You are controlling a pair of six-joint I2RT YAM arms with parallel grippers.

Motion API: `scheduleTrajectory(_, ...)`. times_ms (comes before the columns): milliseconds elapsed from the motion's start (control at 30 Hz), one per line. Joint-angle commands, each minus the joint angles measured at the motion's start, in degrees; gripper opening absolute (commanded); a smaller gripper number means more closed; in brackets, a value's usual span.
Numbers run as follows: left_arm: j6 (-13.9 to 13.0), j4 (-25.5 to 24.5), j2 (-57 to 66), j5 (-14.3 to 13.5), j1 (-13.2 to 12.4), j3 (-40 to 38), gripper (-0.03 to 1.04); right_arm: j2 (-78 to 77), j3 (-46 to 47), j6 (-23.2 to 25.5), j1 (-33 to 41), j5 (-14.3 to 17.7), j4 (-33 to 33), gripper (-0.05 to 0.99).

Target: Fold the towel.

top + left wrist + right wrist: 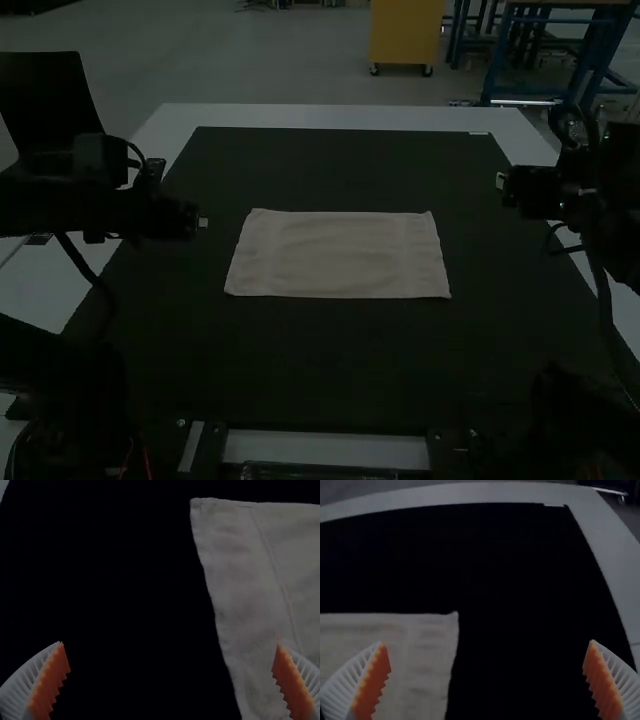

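The pale towel [338, 254] lies spread flat as a wide rectangle in the middle of the dark mat. My left gripper [203, 222] is held off the towel's left side in the high view; in the left wrist view the left gripper [171, 655] is open, with the towel's edge strip [240, 580] beyond and below its fingers. At the towel's other side, some distance from it, is my right gripper [501, 181]. The right wrist view shows the right gripper [487, 652] open and holding nothing, near a corner of the towel [430, 645].
A dark mat [330, 350] covers most of the white table [330, 117]. The two arms stand at the mat's left and right sides. A metal bar and a clear object [320, 470] are at the near edge between the arm bases.
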State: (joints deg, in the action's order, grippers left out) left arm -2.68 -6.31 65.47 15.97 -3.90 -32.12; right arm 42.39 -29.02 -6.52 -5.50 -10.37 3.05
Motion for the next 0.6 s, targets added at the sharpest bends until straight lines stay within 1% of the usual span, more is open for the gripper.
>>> scheduleTrajectory(0, 0.30, 2.35, 1.24, 3.37, 0.12, -1.10, 0.96, 3.14, 1.33, -1.83, 1.19, -2.02, 0.38, 0.87)
scheduleTrajectory(33, 0.30, 3.41, 1.68, 3.90, 0.47, -0.93, 0.96, 4.37, 0.80, -1.83, 1.28, -2.29, 0.47, 0.86)
scheduleTrajectory(67, 0.39, 4.20, 1.94, 4.60, 1.00, -0.84, 0.96, 5.51, 0.63, -1.74, 1.45, -3.87, 0.73, 0.86)
scheduleTrajectory(133, 0.39, 5.78, 3.08, 5.13, 2.06, -1.02, 0.96, 8.85, 1.07, 0.55, 1.89, -7.65, 0.91, 0.86)
scheduleTrajectory(167, 0.48, 6.48, 3.70, 5.48, 2.58, -1.19, 0.96, 10.69, 1.07, 0.90, 2.25, -8.44, 0.82, 0.86)
scheduleTrajectory(267, 0.66, 8.68, 6.16, 5.57, 4.34, -1.46, 0.96, 16.06, 0.89, 2.22, 3.30, -8.61, -1.55, 0.87)
scheduleTrajectory(300, 0.66, 9.21, 7.30, 5.57, 4.87, -1.63, 0.96, 17.37, 0.89, 2.57, 3.65, -8.44, -3.22, 0.91)
scheduleTrajectory(367, 0.83, 10.35, 9.50, 5.57, 5.66, -1.72, 0.96, 19.48, 0.98, 5.56, 4.18, -8.35, -7.09, 0.91)
scheduleTrajectory(400, 1.27, 11.05, 10.73, 5.57, 6.01, -1.72, 0.96, 20.27, 1.07, 5.73, 4.53, -8.44, -8.50, 0.91)
scheduleTrajectory(467, 1.62, 12.46, 13.01, 5.57, 6.27, -1.72, 0.96, 21.07, 1.59, 6.35, 5.50, -7.65, -11.93, 0.91)
scheduleTrajectory(500, 1.80, 13.25, 14.07, 5.57, 6.27, -1.72, 0.96, 21.24, 2.03, 6.35, 6.02, -6.33, -14.21, 0.90)
scheduleTrajectory(567, 2.24, 14.66, 15.91, 5.57, 6.10, -1.72, 0.96, 21.59, 2.65, 6.35, 7.25, -6.15, -18.08, 0.87)
